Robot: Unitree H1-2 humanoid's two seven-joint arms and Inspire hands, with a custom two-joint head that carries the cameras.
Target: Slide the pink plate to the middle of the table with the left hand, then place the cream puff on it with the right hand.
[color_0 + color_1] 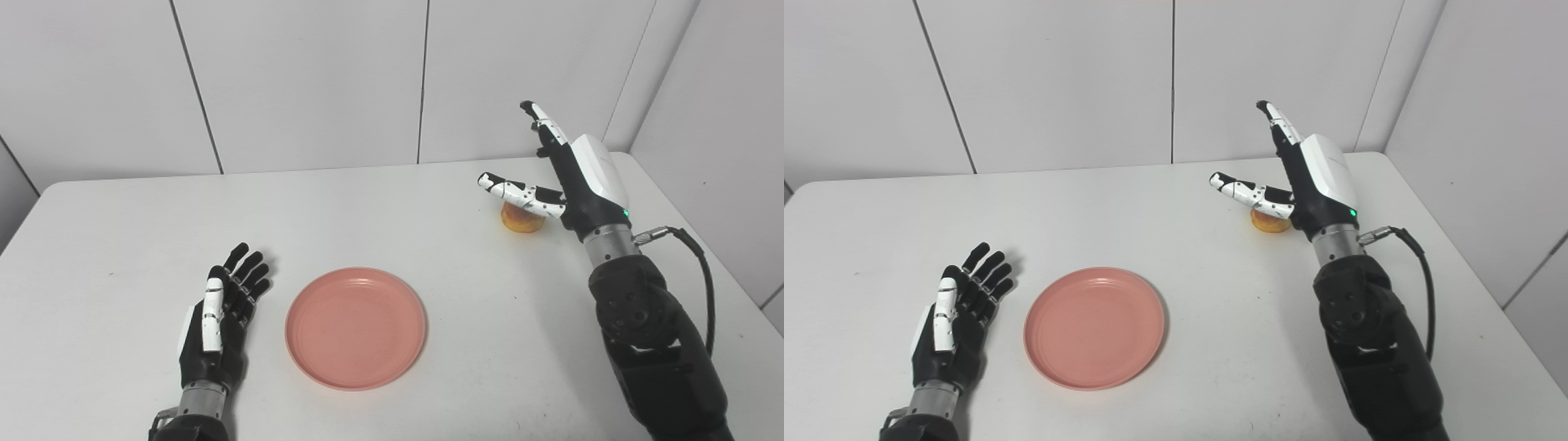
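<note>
The right hand (572, 177) hangs open, fingers spread, right over the cream puff (522, 220) – plate (356, 326) nearer the open, empty left hand (217, 318).

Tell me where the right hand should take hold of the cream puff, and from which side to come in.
Grip the cream puff across its round sides, low on the body, thumb on one flank and fingers on the other. Probably come from above and the right, where the open right hand hovers over it. It sits upright on the table, nothing beside it, so both flanks look free. Squeeze lightly; it is likely soft.
</note>
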